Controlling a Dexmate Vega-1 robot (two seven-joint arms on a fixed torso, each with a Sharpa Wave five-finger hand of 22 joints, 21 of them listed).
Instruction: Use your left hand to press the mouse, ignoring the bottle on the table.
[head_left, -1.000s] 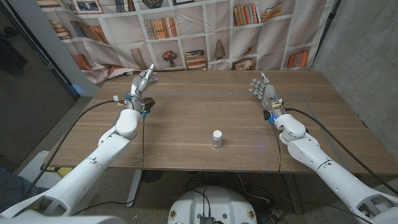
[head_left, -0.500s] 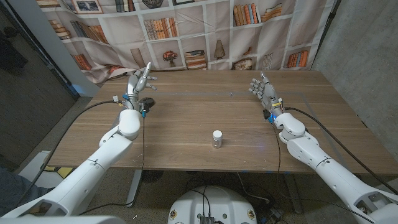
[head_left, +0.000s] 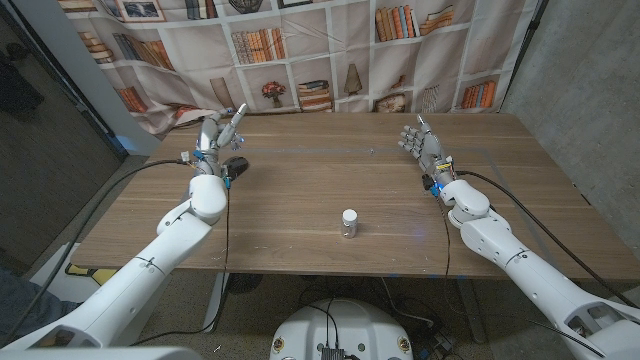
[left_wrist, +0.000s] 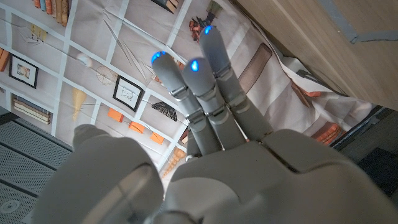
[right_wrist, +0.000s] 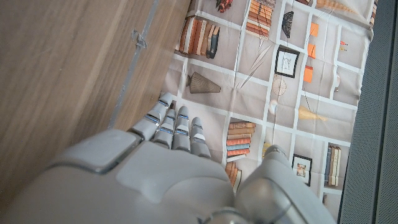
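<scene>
Black mouse (head_left: 236, 164) beside left hand (head_left: 220, 133), its axis unclear, hand's fingers curled, holding nothing

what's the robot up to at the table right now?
The robot's left hand is raised at the far left of the wooden table, fingers curled and close together, just above a small dark mouse; no contact is visible. The right hand stands open on the far right, holding nothing. A small white-capped bottle stands upright near the front middle, untouched.
</scene>
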